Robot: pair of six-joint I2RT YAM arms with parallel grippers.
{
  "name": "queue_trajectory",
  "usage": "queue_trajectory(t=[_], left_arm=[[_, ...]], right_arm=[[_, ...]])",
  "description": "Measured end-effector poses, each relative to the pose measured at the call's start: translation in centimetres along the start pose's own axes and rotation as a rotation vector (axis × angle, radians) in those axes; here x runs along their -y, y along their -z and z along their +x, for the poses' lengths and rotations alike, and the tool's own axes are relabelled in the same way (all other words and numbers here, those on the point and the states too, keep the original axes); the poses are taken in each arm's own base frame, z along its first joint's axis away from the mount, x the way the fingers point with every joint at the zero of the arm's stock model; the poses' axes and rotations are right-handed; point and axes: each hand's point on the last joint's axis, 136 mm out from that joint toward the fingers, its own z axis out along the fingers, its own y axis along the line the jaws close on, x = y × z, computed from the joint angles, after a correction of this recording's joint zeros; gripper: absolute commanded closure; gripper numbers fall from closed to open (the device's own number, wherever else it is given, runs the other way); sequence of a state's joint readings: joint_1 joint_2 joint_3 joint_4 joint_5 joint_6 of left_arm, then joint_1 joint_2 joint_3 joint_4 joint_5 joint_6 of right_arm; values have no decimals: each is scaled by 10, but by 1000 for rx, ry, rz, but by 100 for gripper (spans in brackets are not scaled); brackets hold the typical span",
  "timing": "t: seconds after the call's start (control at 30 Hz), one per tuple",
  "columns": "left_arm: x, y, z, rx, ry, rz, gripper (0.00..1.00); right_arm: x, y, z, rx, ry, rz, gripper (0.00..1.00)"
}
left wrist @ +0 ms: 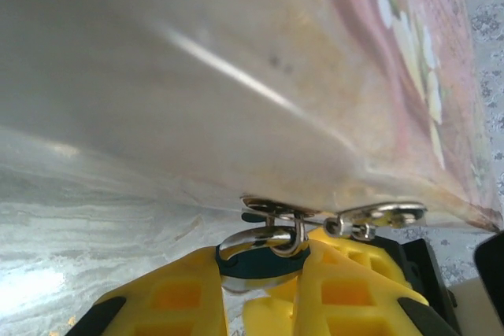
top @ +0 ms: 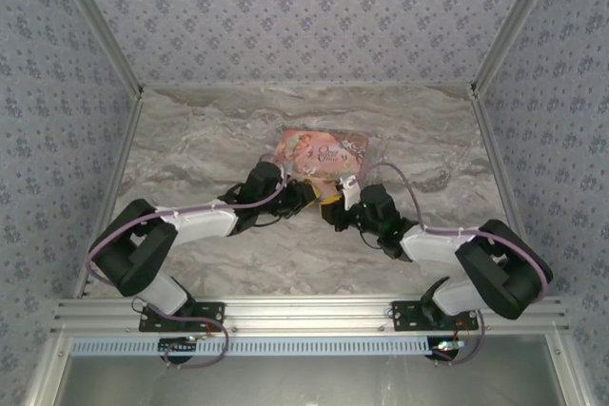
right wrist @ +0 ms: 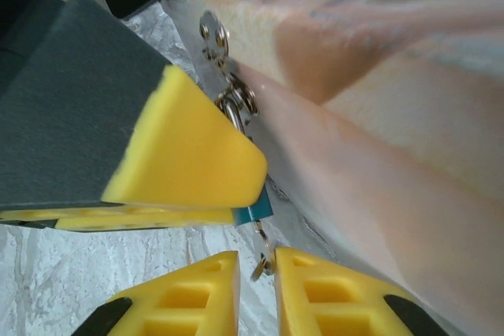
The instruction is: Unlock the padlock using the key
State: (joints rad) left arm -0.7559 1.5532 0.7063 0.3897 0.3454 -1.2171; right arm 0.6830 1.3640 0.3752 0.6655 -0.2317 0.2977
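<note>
my left hand is clenched on the padlock. the little blue body sits between the two yellow fingers, right against the front wall of the tin, well above the table. its metal shackle passes through the hasp on the tin, so the padlock hangs from the tin and is not free.

my right hand is also just beside the front wall of the tin, facing my left hand. its fingers stand a little apart, and between them is a small metal piece (i take it for the key, but it is too small to be sure). i cannot tell if the fingers pinch it or only stand around it.

i judge the padlock is light and hard with smooth sides, so it can slip, or swing on the hasp, if i press wrongly. the best hold is on the flat sides of the body, as my left hand has it, with the shackle and the keyhole end left free. the key looks thin and stiff. it wants a grip on its flat head and a gentle turn, because the tin is probably light too and may slide on the smooth table.
</note>
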Motion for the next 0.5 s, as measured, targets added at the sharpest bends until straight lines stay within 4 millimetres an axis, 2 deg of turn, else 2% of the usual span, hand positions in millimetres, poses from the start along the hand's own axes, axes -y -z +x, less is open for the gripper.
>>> queue_trajectory(t=[0.2, 0.5], left_arm=[[-7, -3, 3, -18, 10, -19, 82], [-8, -3, 4, -19, 11, -22, 82]], right_arm=[[-4, 16, -8, 47, 28, 3, 61], [-2, 38, -9, 45, 87, 57, 51]])
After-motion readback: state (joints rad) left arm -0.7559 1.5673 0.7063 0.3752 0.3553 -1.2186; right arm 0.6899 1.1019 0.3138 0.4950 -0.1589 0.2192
